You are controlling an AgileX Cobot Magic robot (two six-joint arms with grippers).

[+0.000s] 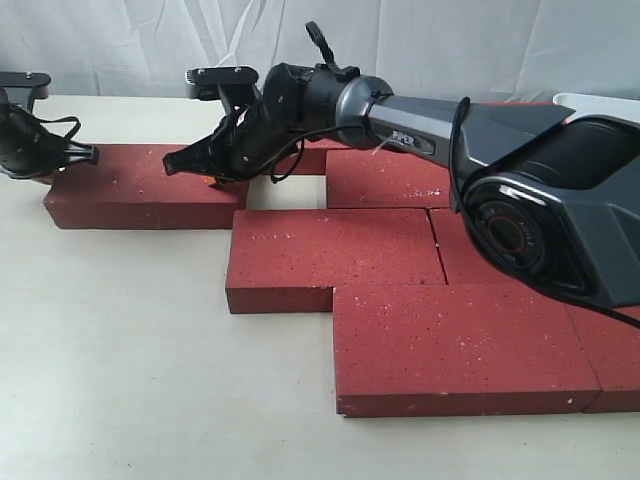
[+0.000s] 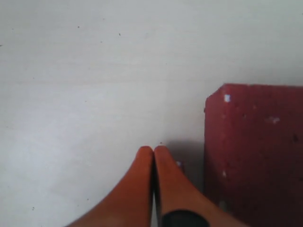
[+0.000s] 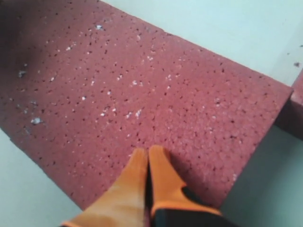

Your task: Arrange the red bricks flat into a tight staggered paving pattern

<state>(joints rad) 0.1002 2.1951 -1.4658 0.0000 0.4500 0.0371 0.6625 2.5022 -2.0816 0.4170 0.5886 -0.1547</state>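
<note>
Red bricks (image 1: pixel 460 345), rough-grained and flecked with white, lay flat on a pale, smooth table (image 1: pixel 130 360). In the exterior view most of them butted together in offset rows toward four o'clock of the scene, while a lone brick (image 1: pixel 140 185) sat apart at ten o'clock, with a slot of bare tabletop between it and the group. The right arm (image 1: pixel 440 125), cased in dark grey, stretched across the middle from three o'clock. It covered much of the back row and the right-hand ends of the pattern, so the full count of bricks could not be made out. The right gripper (image 1: pixel 172 163) hung over the lone brick's right half. In the right wrist view its orange fingers (image 3: pixel 137 175) were pressed together with nothing between them, tips over the speckled top. Whether they touched the surface could not be told. The left gripper (image 1: pixel 88 153) stood at nine o'clock by the same brick's left end, its arm cut off by the frame edge. In the left wrist view its orange fingers (image 2: pixel 142 179) met tip to tip, empty, above bare table just beside the brick's squared corner. That view was soft and blurred, and only part of the slab showed. A white, creased fabric backdrop (image 1: pixel 150 40) closed the scene at twelve o'clock, and a sliver of a white object at the far right edge was too cropped to identify.
</note>
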